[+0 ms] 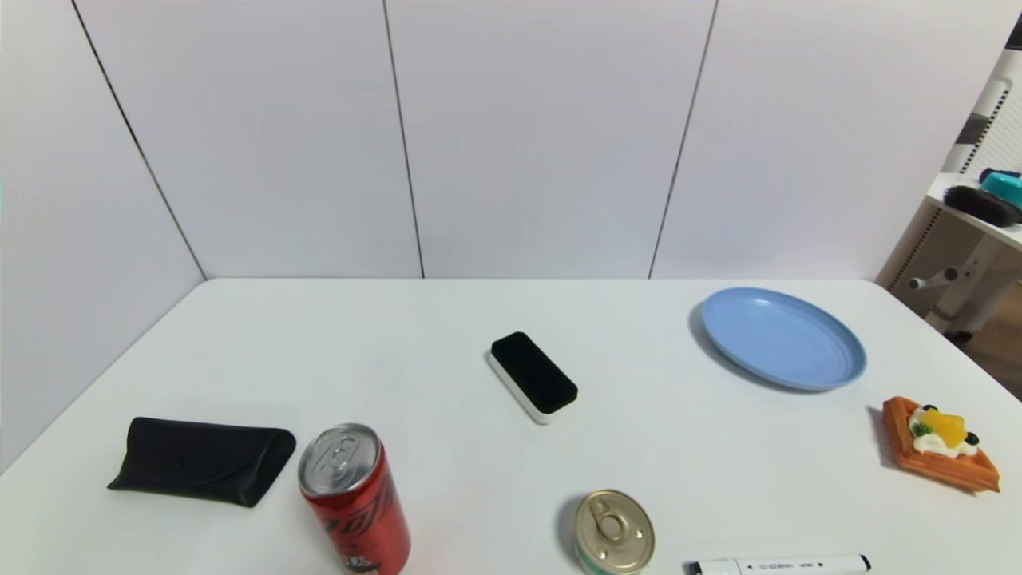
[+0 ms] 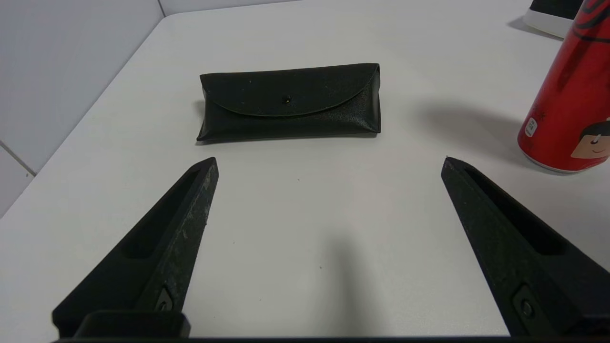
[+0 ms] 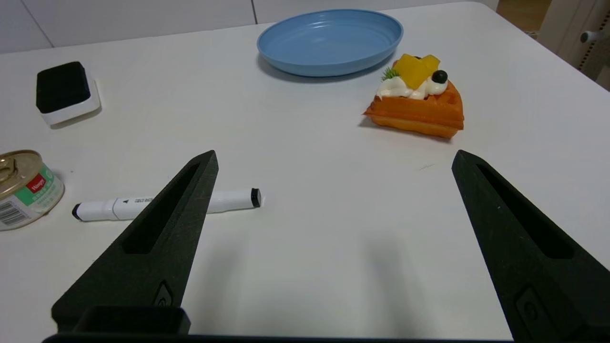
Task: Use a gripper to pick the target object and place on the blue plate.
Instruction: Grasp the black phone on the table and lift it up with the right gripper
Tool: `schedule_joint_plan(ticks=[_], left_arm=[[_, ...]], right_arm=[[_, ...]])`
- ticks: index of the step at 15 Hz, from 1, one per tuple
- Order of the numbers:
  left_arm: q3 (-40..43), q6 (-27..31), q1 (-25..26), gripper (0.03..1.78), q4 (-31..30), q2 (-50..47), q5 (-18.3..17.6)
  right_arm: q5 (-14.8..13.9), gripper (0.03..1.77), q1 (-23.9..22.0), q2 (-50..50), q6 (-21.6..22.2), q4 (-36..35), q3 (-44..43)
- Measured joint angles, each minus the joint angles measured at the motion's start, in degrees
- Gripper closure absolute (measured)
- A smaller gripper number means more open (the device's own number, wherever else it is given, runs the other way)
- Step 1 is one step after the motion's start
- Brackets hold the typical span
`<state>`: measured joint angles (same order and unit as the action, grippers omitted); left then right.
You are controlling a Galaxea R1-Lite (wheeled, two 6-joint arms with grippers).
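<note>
Nothing done yet. The eraser (image 1: 533, 377) lies flat mid-worktop, black side up, untouched; the blue plate (image 1: 782, 338) sits empty, well apart from it toward the far right. Whole job left, as I read it: reach, grip, lift, carry, set down.

Left hand (image 2: 329, 162): fingers spread wide, holding nothing, touching nothing. It hangs over bare worktop (image 1: 447, 319) near the glasses case (image 2: 289, 102), with the red can (image 2: 569, 95) off to one side. Eraser barely shows at the edge of its view.

Right hand (image 3: 333, 159): also spread wide and empty. It hangs over the worktop near the marker (image 3: 162, 205), with the tin (image 3: 24, 188), the waffle (image 3: 417, 102), plate and eraser all in its view.

Neither arm shows in the head view, so both look parked at the near edge. The right hand looks better placed for the pick, since plate and eraser both lie ahead of it.
</note>
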<state>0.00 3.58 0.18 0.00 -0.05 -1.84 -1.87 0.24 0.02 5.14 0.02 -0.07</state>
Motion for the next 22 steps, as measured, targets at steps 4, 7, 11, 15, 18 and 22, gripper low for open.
schedule_joint_plan(ticks=[4, 7, 11, 15, 18, 22], left_arm=[[0.00, -0.01, -0.02, 0.12, 0.00, 0.00, 0.02], [0.00, 0.00, 0.00, 0.12, 0.00, 0.00, 0.02], [0.00, 0.00, 0.00, 0.12, 0.00, 0.00, 0.00], [0.00, 0.00, 0.00, 0.12, 0.00, 0.00, 0.00], [0.00, 0.00, 0.00, 0.12, 0.00, 0.00, 0.00], [0.00, -0.01, 0.00, 0.12, 0.00, 0.00, 0.02]], right_arm=[[1.82, 0.10, 0.35, 6.89, -0.46, 4.24, -6.84], [4.23, 0.10, 1.33, 19.60, -1.46, 9.31, -17.40], [10.20, 0.10, 3.33, 41.34, -3.74, 11.57, -34.68], [16.19, 0.10, 7.30, 61.25, -7.92, 11.98, -48.48], [17.69, 0.10, 12.51, 74.80, -10.29, 11.93, -56.48], [18.18, 0.10, 20.76, 90.32, -10.81, 12.46, -66.90]])
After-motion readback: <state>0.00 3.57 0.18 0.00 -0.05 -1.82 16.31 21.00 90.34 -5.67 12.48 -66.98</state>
